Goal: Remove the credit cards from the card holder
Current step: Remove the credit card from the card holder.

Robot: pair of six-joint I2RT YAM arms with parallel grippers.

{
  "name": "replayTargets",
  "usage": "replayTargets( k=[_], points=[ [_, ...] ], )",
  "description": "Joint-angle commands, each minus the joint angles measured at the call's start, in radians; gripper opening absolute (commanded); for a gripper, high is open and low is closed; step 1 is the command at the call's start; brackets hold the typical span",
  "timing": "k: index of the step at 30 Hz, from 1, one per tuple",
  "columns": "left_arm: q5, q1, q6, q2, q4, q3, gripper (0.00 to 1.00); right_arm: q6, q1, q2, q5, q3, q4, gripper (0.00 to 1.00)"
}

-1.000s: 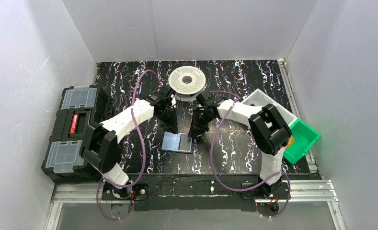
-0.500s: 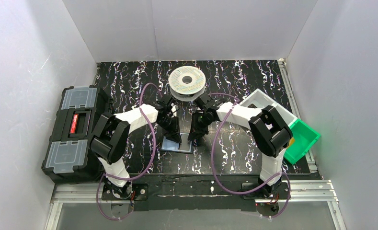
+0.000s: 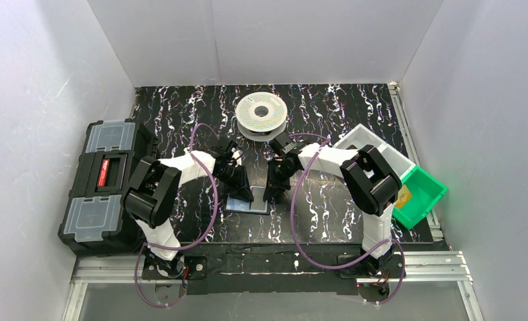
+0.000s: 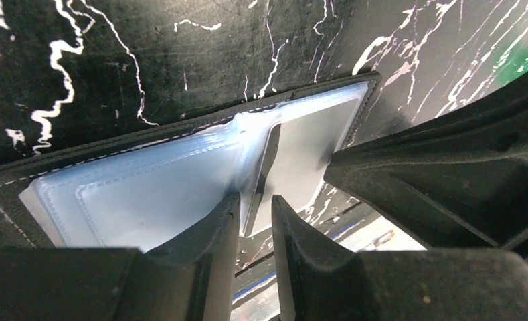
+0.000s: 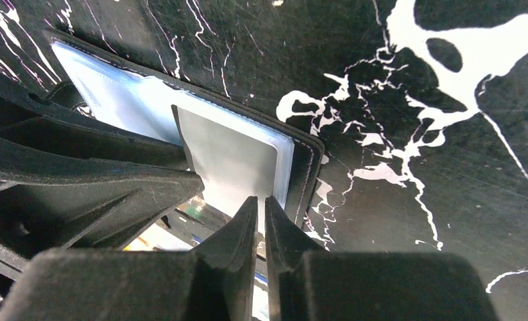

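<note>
Toolbox left, spool behind, bins right of open card holder.

Bright, even, diffuse light fills the overhead view. The white walls wash out to a pale grey-blue, the black marbled table stays crisp, and the shadows under the arms are faint and soft. Straight lines bow slightly toward the frame edges. Both wrist views are dimmer and harsher in contrast. The left gripper and right gripper loom as dark, blurred masses along the bottom of their frames. The card holder beyond is sharp, its clear sleeves throwing whitish glare near frame centre.
</note>
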Motion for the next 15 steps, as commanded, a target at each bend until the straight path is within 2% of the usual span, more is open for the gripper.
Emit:
replayTargets(
  k=[1, 15],
  points=[
    [0.031, 0.006, -0.018, 0.007, 0.053, -0.050, 0.24, -0.009, 0.007, 0.040, 0.026, 0.036, -0.019, 0.15],
    [0.066, 0.026, -0.033, -0.018, 0.069, -0.071, 0.23, -0.019, 0.028, 0.099, 0.022, 0.071, -0.039, 0.13]
  ],
)
